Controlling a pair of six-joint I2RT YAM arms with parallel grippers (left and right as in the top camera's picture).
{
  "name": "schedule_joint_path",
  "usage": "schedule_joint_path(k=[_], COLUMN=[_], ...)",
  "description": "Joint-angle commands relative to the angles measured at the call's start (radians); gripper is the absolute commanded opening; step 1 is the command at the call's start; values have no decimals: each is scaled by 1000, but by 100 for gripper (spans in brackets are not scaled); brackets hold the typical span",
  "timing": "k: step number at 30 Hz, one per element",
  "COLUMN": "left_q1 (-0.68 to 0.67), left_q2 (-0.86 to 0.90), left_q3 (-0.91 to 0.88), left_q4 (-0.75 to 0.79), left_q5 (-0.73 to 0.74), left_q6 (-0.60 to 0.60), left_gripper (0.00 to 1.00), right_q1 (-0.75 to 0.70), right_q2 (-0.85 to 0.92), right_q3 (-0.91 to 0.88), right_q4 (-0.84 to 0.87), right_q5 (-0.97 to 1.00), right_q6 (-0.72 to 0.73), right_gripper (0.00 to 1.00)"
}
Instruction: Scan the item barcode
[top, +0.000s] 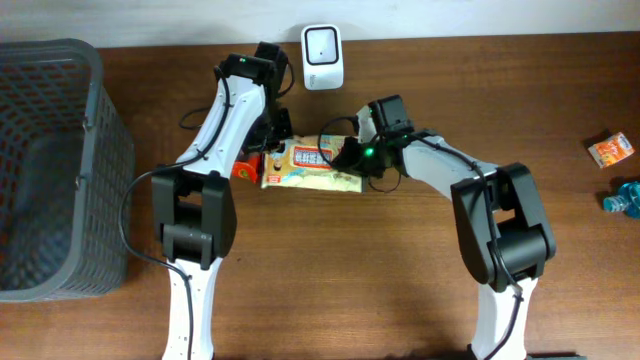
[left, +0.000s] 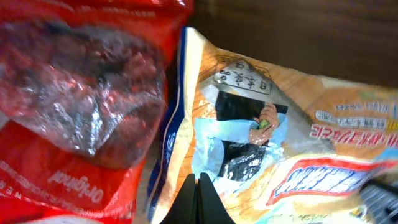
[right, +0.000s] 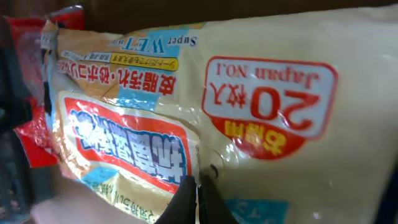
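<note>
A yellow pack of wet wipes (top: 310, 168) lies printed side up on the table in front of the white scanner (top: 323, 57). No barcode shows in any view. My left gripper (top: 272, 150) is at the pack's left end. In the left wrist view the pack (left: 261, 124) fills the right part of the frame, and that gripper (left: 200, 180) is shut with its tips against the wrapper. My right gripper (top: 345, 158) is at the pack's right end. In the right wrist view this gripper (right: 198, 183) is shut on a crease of the pack's film (right: 249, 124).
A red snack pouch (top: 243, 168) lies against the pack's left end, seen close in the left wrist view (left: 74, 93). A grey mesh basket (top: 50, 170) stands at the far left. An orange packet (top: 610, 150) and a blue item (top: 622, 195) lie at the right edge.
</note>
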Motion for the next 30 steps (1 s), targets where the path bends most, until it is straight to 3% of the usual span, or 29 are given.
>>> schedule_joint_path(k=[1,3,7,12,20,27,30], left_q1=[-14,-36,-74,-113,-121,-124,-125], left_q2=[-32,-32,-31,-24,-23,-21,-21], left_q3=[19,19,19,17,0,-153,-199], left_q4=[-41,-43,22,55,128,230,246], left_q5=[135,147,148,146,142,62,-121], left_q6=[82,89,89,88,84,43,43], left_gripper=[0,0,0,0,0,0,0], right_q1=[-63,-78,-78,-77,-75,-45,-39], right_q2=[46,45,45,40,-72,-29,32], right_q3=[64,135,143,143,165,149,141], right_q4=[-77,-199,-262,-338,-349,-297,-303], right_q5=[107,107,113,158,124,167,304], right_q6=[-175,-196,-180,4,-84,-87,-83], right_gripper=[6,4,4,4,6,6,4])
